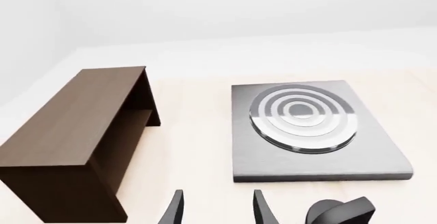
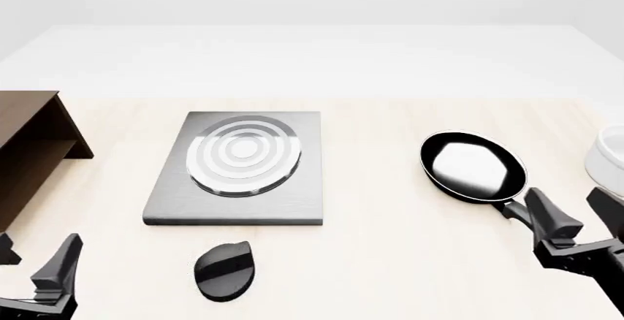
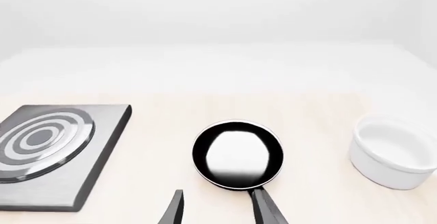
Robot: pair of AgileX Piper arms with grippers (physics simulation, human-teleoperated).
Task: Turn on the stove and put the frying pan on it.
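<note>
The stove (image 2: 234, 188) is a flat grey hotplate with a ring burner, left of the table's middle; its black oval knob (image 2: 224, 269) lies apart on the near side. The stove (image 1: 307, 157) and knob (image 1: 339, 211) also show in the left wrist view. The black frying pan (image 2: 473, 166) sits on the table to the right, its handle pointing near-right. My right gripper (image 2: 580, 218) is open on the near side of the pan (image 3: 238, 155), and the handle's end is hidden by one finger (image 3: 265, 211). My left gripper (image 2: 34, 256) is open and empty at the near left, left of the knob.
A brown wooden shelf (image 2: 29, 152) stands at the left edge, beside the stove. A white bowl (image 2: 609, 163) stands at the far right, close to the pan and to my right gripper; it also shows in the right wrist view (image 3: 392, 152).
</note>
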